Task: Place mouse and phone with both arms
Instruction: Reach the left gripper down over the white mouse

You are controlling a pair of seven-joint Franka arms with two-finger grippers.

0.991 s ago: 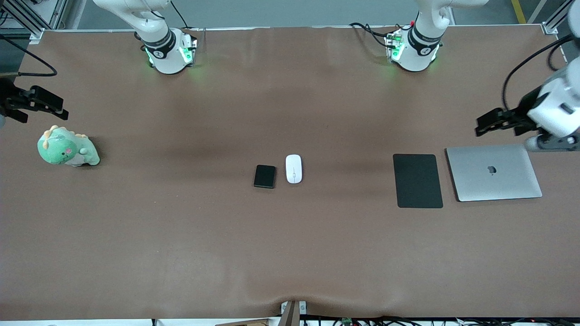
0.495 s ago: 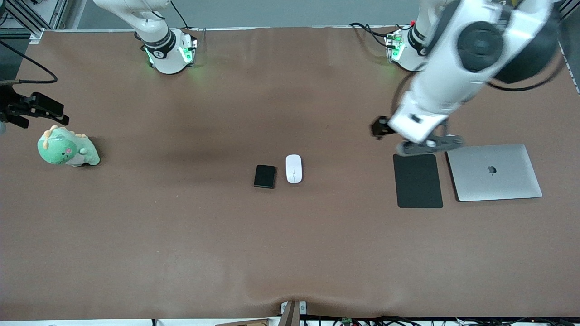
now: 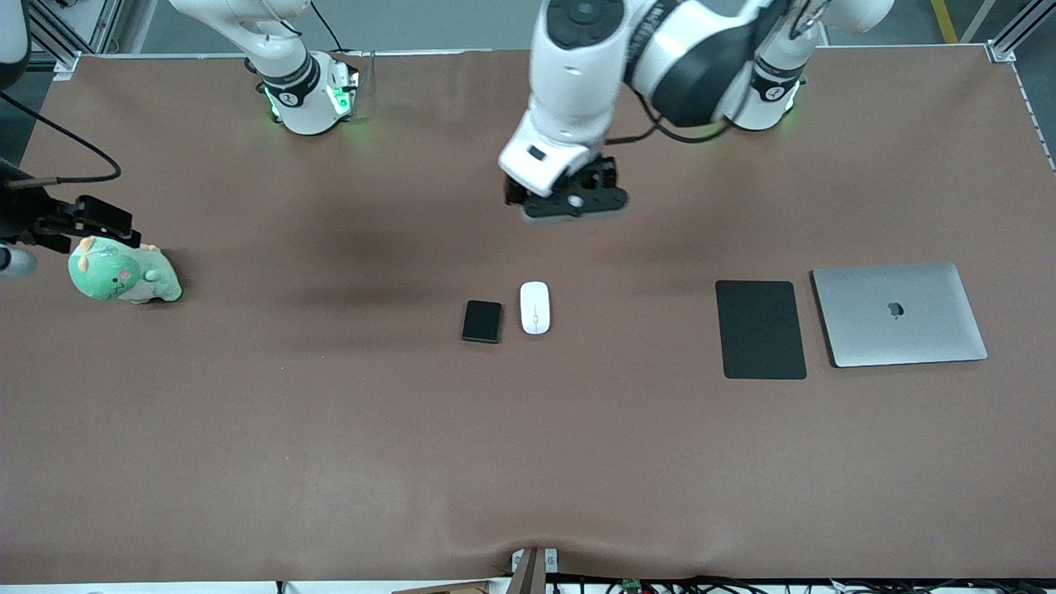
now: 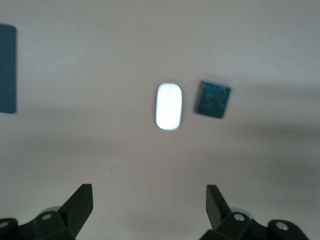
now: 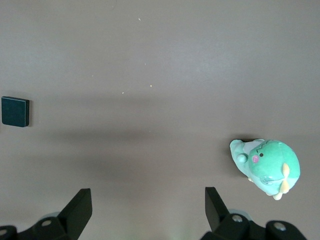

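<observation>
The white oval mouse (image 3: 535,308) and the small glossy black phone (image 3: 482,321) lie side by side at the middle of the table, the phone toward the right arm's end. My left gripper (image 4: 148,196) hangs open over bare table beside them, toward the robots' bases; its wrist view shows the mouse (image 4: 168,106) and the phone (image 4: 212,99) ahead of the empty fingers. My right gripper (image 5: 148,195) is open and empty at the right arm's end of the table, by the plush; the phone (image 5: 15,111) shows far off in its wrist view.
A green dinosaur plush (image 3: 122,275) sits at the right arm's end of the table. A flat black mouse pad (image 3: 760,328) and a closed silver laptop (image 3: 899,313) lie side by side toward the left arm's end.
My left arm has swung from over the laptop end to the table's middle, near the mouse. My right gripper has drifted a little closer to the plush. Both stayed open.
</observation>
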